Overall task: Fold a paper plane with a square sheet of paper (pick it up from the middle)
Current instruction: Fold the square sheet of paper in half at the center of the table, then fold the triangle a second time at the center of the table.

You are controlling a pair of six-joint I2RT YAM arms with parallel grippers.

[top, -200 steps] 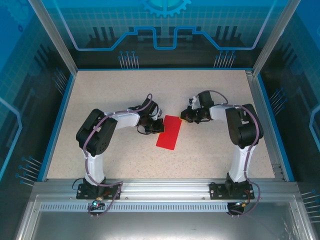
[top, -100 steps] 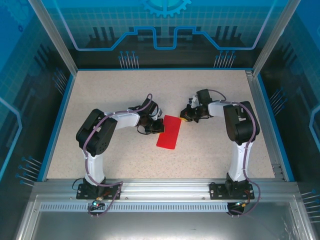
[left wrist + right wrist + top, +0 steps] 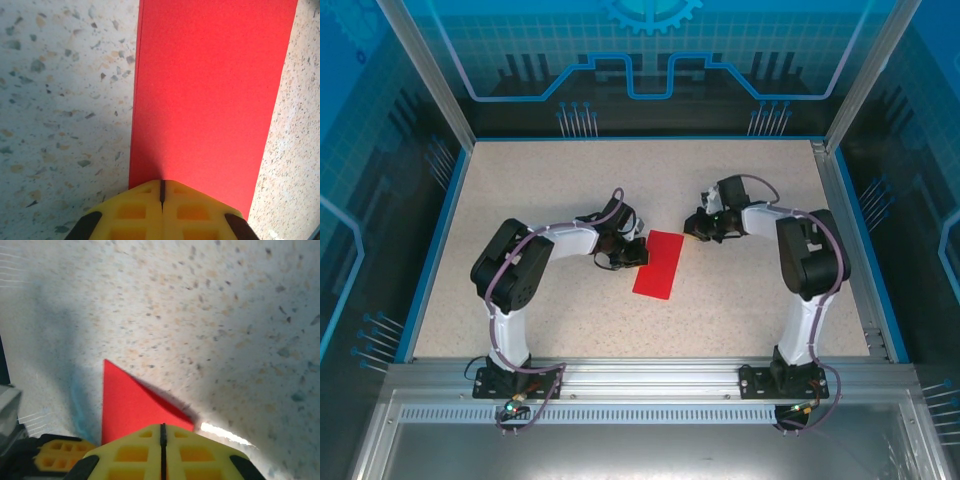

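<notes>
Your paper (image 3: 658,264) is lying flat around the middle of the table (image 3: 750,300). It's a long red rectangle, slanted a bit, with its far end tipped to the right. Your left jaws are squeezed together, with the tip sitting right on the paper's left long edge. The right jaws look closed too, just a thin seam between them, parked at the paper's far right corner. You can't tell whether they're actually touching it.
</notes>
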